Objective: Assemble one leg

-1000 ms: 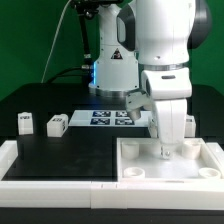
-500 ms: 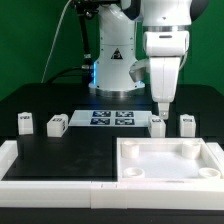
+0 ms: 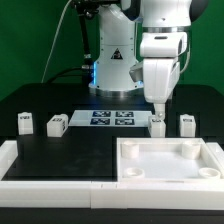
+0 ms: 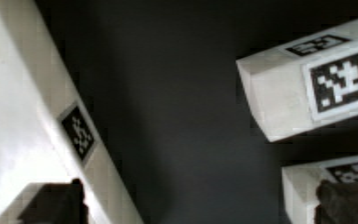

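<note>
Four small white legs stand in a row behind the tabletop [image 3: 128, 148]: two at the exterior view's left [image 3: 24, 122] [image 3: 56, 124] and two at its right [image 3: 158, 125] [image 3: 186, 123]. My gripper [image 3: 158, 108] hangs open and empty just above the inner right leg, not touching it. In the wrist view two tagged legs show [image 4: 318, 85] [image 4: 345, 180], and my gripper [image 4: 197, 205] has its dark fingertips [image 4: 51, 205] wide apart with mostly black table between them. The other fingertip overlaps the nearer leg.
The marker board [image 3: 110, 118] lies behind, between the two pairs of legs. A white rim [image 3: 12, 158] borders the table at the exterior view's left. A long white edge with a small tag [image 4: 78, 130] runs through the wrist view; I cannot tell what it belongs to.
The gripper rose out of the tabletop's far right corner, moved back over the inner right leg, and has since dropped slightly toward it. The legs and tabletop have not moved.
</note>
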You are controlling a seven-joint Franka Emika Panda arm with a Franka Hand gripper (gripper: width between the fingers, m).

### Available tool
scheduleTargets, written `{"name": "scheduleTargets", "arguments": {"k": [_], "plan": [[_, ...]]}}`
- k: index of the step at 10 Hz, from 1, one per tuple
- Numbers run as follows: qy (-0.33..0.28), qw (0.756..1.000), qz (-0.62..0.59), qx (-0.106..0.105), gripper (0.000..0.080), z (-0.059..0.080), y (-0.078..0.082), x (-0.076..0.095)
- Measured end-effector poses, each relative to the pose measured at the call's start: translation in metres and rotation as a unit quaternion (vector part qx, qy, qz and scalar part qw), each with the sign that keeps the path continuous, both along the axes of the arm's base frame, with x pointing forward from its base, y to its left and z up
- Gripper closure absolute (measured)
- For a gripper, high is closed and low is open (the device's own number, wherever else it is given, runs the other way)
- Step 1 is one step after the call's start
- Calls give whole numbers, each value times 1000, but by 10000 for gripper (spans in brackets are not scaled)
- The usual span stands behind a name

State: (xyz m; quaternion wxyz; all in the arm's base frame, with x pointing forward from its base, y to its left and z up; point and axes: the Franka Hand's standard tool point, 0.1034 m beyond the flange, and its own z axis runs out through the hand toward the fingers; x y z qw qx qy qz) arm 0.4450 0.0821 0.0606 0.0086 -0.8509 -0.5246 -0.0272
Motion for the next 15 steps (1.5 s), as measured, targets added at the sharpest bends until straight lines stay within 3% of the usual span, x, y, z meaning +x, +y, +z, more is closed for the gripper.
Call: {"name": "scheduleTargets", "arguments": {"k": [2, 4, 6, 8, 10, 13, 14, 15], "plan": [[-13, 988, -150, 25, 150, -8, 0, -21], [6, 946, -321, 40, 150, -13, 15, -34], [16, 910, -411, 47, 150, -12, 36, -39], [28, 853, -519, 55, 150, -12, 47, -40], [29, 852, -520, 56, 150, -12, 47, -40], [46, 850, -523, 43, 150, -14, 46, -43], [65, 850, -522, 30, 150, -16, 53, -48], [129, 846, -517, -15, 150, -14, 58, -53]]}}
